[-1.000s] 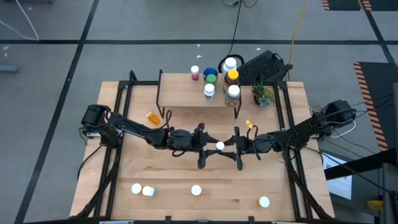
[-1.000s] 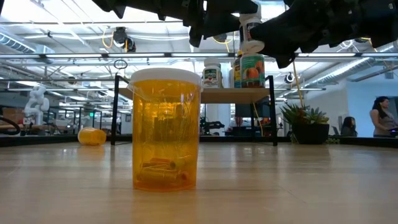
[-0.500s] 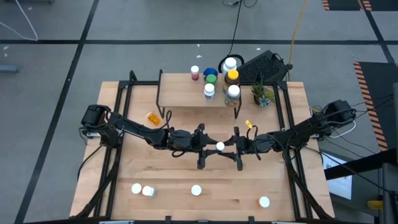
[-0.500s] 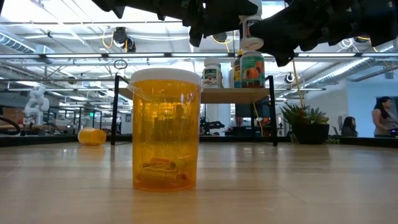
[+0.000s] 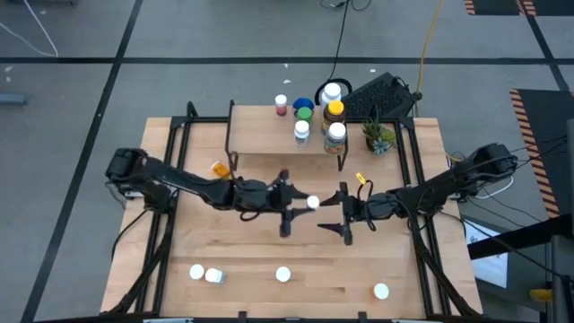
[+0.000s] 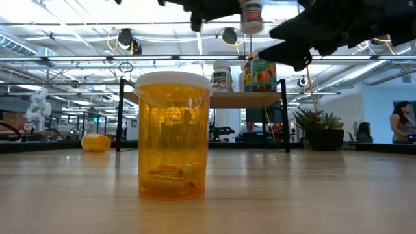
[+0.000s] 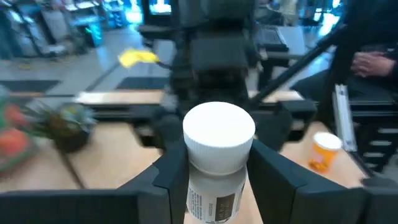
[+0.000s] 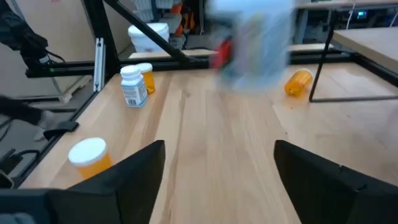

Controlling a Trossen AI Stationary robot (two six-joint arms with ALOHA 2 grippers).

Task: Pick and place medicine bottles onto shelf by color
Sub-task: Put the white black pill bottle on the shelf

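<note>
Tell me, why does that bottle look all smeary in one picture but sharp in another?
In the right wrist view the white bottle is a blurred streak, apparently caught in motion. In the left wrist view the same bottle sits sharp between the left gripper's fingers, with the room behind it soft.

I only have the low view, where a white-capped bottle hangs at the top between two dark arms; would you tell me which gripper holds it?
Observer: The left gripper does. Its wrist view shows the white-capped bottle upright, clamped between both fingers.
Operator: Thank you. Is the right gripper touching it as well?
Observer: No. The right gripper is open, and its wrist view shows only bare tabletop between the fingers.
Operator: And where is the bottle relative to the shelf?
Observer: From above, it is over the table's middle, short of the shelf, between the two grippers.
</note>
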